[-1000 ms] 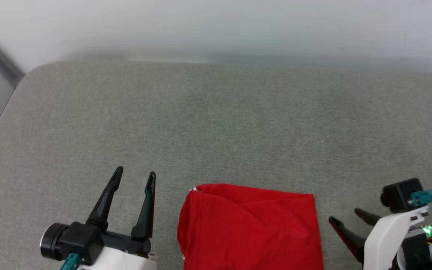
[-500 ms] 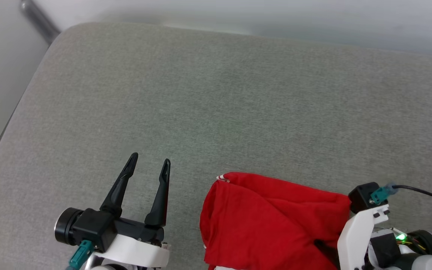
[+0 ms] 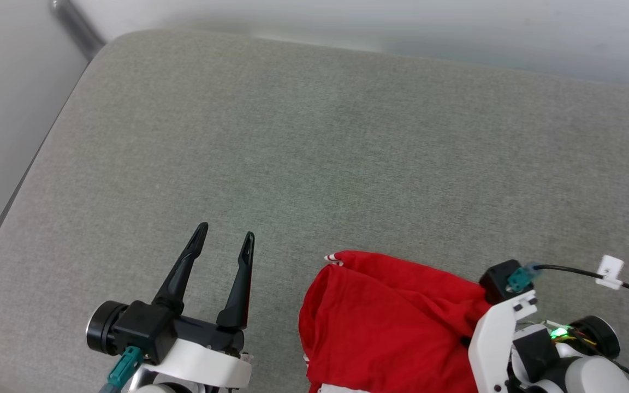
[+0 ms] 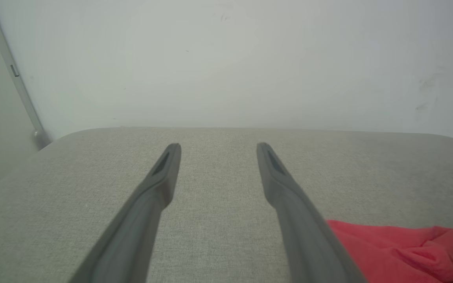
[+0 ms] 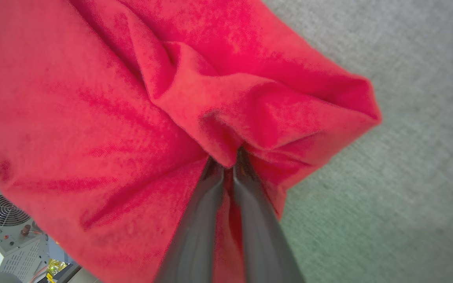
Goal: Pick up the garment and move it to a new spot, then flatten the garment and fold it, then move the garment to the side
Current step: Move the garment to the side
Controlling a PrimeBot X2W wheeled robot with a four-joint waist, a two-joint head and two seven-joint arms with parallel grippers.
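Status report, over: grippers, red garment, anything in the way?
Left gripper open, empty. Right gripper pinching the garment, bunched at right edge. No obstacle seen on grey surface.

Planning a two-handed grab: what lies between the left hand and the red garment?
Just bare grey surface separates the left hand from the garment, in the head view.

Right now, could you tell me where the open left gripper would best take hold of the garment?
Probably the garment's rounded left fold, approached from the left gripper's side: it faces those open fingers, and the right gripper pinches the opposite corner.
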